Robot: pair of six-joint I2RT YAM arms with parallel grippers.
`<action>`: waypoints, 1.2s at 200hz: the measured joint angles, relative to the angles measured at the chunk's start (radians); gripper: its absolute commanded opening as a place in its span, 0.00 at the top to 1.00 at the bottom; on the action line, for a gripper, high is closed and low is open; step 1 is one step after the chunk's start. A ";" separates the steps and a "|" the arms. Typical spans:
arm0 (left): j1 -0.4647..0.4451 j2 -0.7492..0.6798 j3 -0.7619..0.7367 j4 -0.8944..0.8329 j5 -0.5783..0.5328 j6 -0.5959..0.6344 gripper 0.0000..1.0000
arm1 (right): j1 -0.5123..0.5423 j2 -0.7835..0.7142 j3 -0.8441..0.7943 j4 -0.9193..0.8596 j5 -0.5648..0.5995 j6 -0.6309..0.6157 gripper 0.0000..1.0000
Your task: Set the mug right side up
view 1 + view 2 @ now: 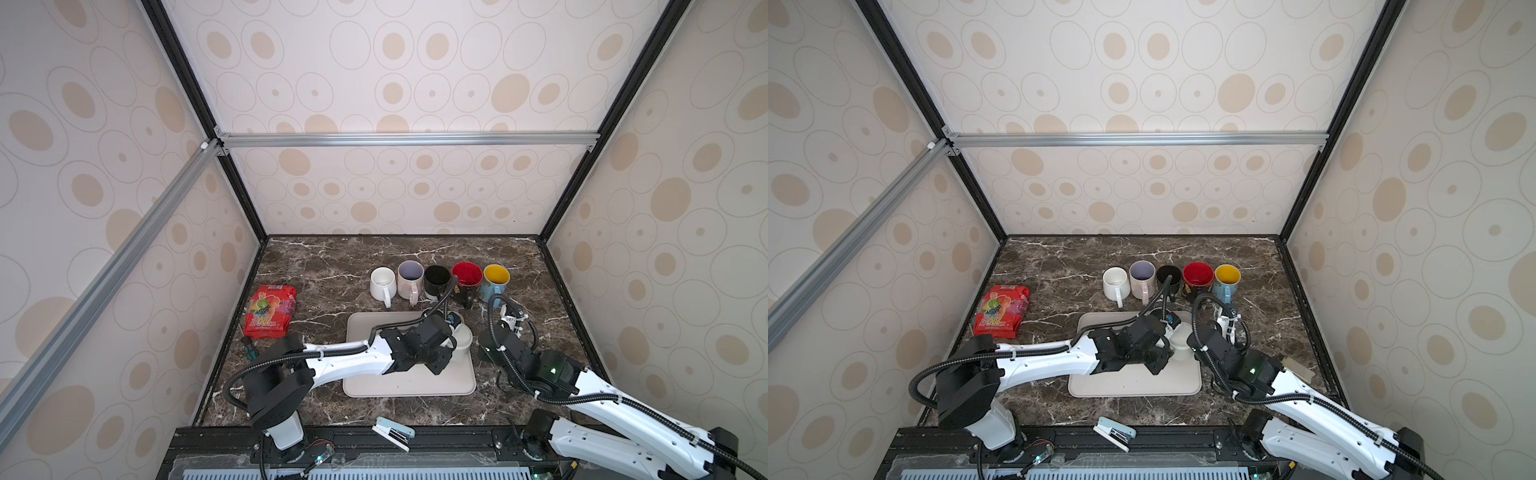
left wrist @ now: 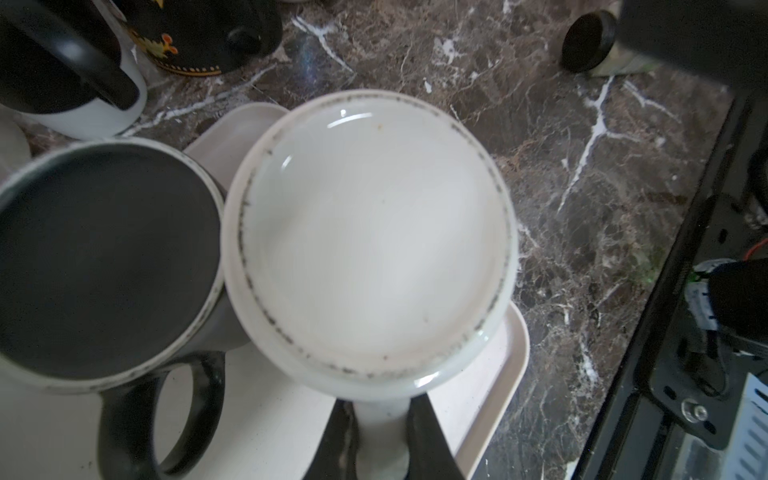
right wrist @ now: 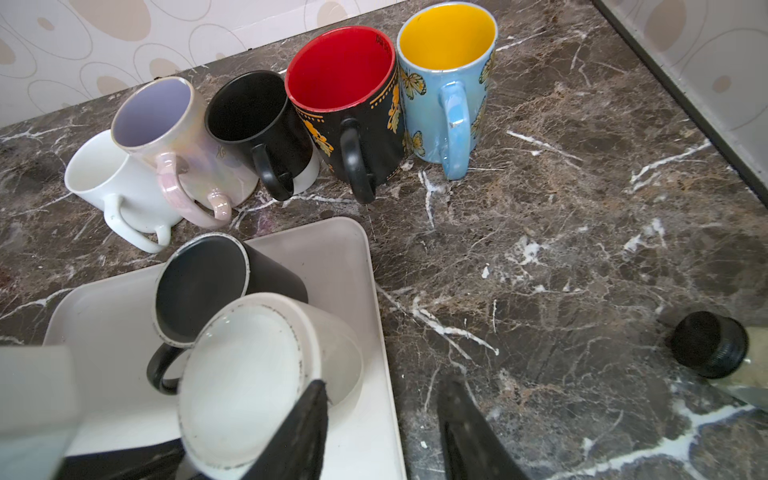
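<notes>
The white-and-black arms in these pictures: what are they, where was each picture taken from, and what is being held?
They are two robot arms, a left arm and a right arm, each ending in a two-fingered gripper. Two pictures come from one camera pair overhead; the other two come from cameras on the arms' wrists. On the marble table are a row of five upright mugs, a red snack bag and a tray. On the tray a dark mug stands bottom up, beside a white mug, also bottom up. The left gripper is shut on the white mug's handle. The right gripper is open beside that mug, holding nothing.
</notes>
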 measured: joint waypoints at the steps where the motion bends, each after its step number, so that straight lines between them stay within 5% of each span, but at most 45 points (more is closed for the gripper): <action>1: 0.000 -0.003 0.000 -0.001 0.000 0.000 1.00 | 0.000 -0.001 0.000 -0.001 0.000 0.000 0.54; 89: 0.064 -0.352 -0.080 0.105 0.069 -0.093 1.00 | -0.003 -0.225 -0.108 0.077 -0.040 -0.058 0.56; 156: 0.311 -0.540 -0.406 0.650 0.286 -0.473 1.00 | -0.005 -0.226 -0.161 0.389 -0.311 -0.121 0.57; 240: 0.375 -0.440 -0.527 1.301 0.436 -0.938 1.00 | -0.005 -0.139 -0.154 0.801 -0.689 -0.131 0.52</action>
